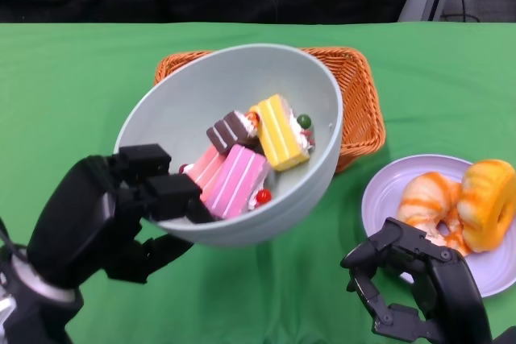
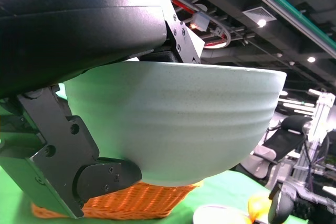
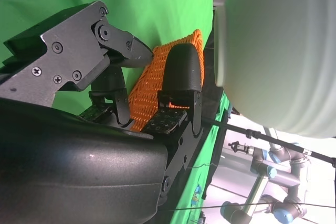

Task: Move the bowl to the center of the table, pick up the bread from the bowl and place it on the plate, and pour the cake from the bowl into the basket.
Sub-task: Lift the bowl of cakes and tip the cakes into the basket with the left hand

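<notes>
Left hand [image 1: 121,207] and tilted bowl [image 1: 193,110] hide much of basket [image 1: 363,102].

Glossy black left hand [image 1: 121,215], blocky black fingers [image 3: 73,61] — cross-head screws, silver wrist cuff, matching right hand [image 1: 419,288]

Bowl: pale grey-green round ceramic bowl [image 1: 193,110]
Cakes: pink-striped cake slice [image 1: 235,181], yellow-striped cake slice [image 1: 279,131]
Basket: orange woven wicker basket [image 1: 361,110]
Desk: green cloth-covered desk [image 1: 81,78]

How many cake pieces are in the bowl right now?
4: a yellow cake, a brown one and two pink ones, clustered low in the tilted bowl. More may be hidden underneath.
</notes>
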`<control>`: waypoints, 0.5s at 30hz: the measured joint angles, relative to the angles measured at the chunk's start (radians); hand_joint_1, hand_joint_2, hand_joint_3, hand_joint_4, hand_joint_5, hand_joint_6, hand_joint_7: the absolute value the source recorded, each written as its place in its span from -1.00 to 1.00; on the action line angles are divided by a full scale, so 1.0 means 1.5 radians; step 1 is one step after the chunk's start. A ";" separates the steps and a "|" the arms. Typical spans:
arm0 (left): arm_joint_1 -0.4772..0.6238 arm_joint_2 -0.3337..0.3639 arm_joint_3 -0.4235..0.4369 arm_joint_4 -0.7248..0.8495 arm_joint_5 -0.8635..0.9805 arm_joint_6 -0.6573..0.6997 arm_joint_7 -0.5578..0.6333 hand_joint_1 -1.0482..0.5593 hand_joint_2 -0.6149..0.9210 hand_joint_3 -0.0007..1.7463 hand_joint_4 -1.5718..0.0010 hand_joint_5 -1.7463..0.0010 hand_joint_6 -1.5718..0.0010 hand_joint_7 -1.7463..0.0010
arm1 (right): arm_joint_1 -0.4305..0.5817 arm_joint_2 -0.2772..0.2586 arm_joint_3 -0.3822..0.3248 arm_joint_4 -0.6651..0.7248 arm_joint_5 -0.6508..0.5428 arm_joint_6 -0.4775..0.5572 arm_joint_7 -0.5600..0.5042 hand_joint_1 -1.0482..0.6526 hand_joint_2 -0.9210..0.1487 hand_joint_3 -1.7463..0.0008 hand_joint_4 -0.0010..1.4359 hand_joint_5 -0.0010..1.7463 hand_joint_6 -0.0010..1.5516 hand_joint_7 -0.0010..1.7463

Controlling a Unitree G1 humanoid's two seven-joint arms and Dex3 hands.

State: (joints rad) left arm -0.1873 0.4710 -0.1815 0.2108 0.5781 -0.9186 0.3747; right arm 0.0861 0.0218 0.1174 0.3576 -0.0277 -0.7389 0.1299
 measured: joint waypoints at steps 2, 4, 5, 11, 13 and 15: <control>-0.020 -0.014 0.000 0.022 -0.016 0.001 -0.021 0.36 0.42 0.17 0.04 -0.77 -0.25 -0.03 | -0.002 -0.002 0.000 0.008 0.000 -0.001 0.005 0.20 -0.36 0.00 0.06 0.64 -0.06 0.30; -0.041 -0.027 0.000 0.045 -0.019 -0.001 -0.032 0.36 0.43 0.18 0.11 -0.91 -0.23 -0.06 | -0.004 -0.005 -0.001 0.013 0.002 -0.001 0.008 0.19 -0.38 0.01 0.06 0.63 -0.06 0.30; -0.051 -0.034 0.000 0.057 -0.019 -0.001 -0.036 0.35 0.46 0.14 0.14 -0.96 -0.20 -0.10 | -0.005 -0.006 -0.001 0.014 0.004 -0.001 0.010 0.19 -0.39 0.02 0.05 0.63 -0.06 0.30; -0.090 -0.066 0.003 0.109 -0.019 0.001 -0.042 0.31 0.57 0.06 0.20 -0.97 -0.08 -0.22 | -0.019 -0.008 -0.006 0.016 0.007 0.003 0.022 0.16 -0.58 0.22 0.05 0.61 -0.07 0.28; -0.102 -0.075 0.005 0.119 -0.020 0.006 -0.044 0.31 0.58 0.05 0.21 -0.96 -0.06 -0.24 | -0.025 -0.009 -0.010 0.016 0.007 0.008 0.022 0.17 -0.56 0.20 0.04 0.63 -0.06 0.28; -0.109 -0.082 0.008 0.122 -0.024 0.008 -0.049 0.30 0.58 0.06 0.18 -0.91 -0.06 -0.25 | -0.026 -0.009 -0.011 0.016 0.006 0.015 0.021 0.16 -0.53 0.18 0.05 0.64 -0.06 0.27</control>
State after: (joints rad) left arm -0.3506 0.3476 -0.1699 0.3935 0.5424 -0.9064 0.3015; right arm 0.0466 0.0080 0.1014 0.3810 -0.0190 -0.7169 0.1621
